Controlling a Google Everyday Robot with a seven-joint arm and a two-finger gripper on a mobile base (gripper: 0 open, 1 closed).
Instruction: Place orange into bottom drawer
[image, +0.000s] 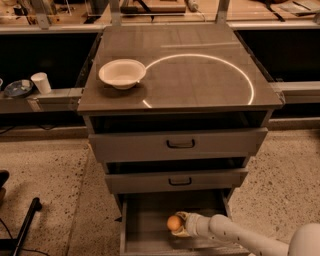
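Note:
The orange (174, 223) is a small round fruit held at the tip of my gripper (179, 224), inside the open bottom drawer (145, 222). The drawer is pulled out below two wider grey drawers with black bar handles. My pale arm reaches in from the lower right, and the gripper holds the orange just above the drawer's plank-like floor, about mid-width. The fingers are closed around the orange.
A white bowl (122, 73) sits on the cabinet top (200, 75) at the left. A white cup (41, 82) and a blue dish (18, 88) stand on a ledge at far left. A black pole (25, 225) lies on the speckled floor at lower left.

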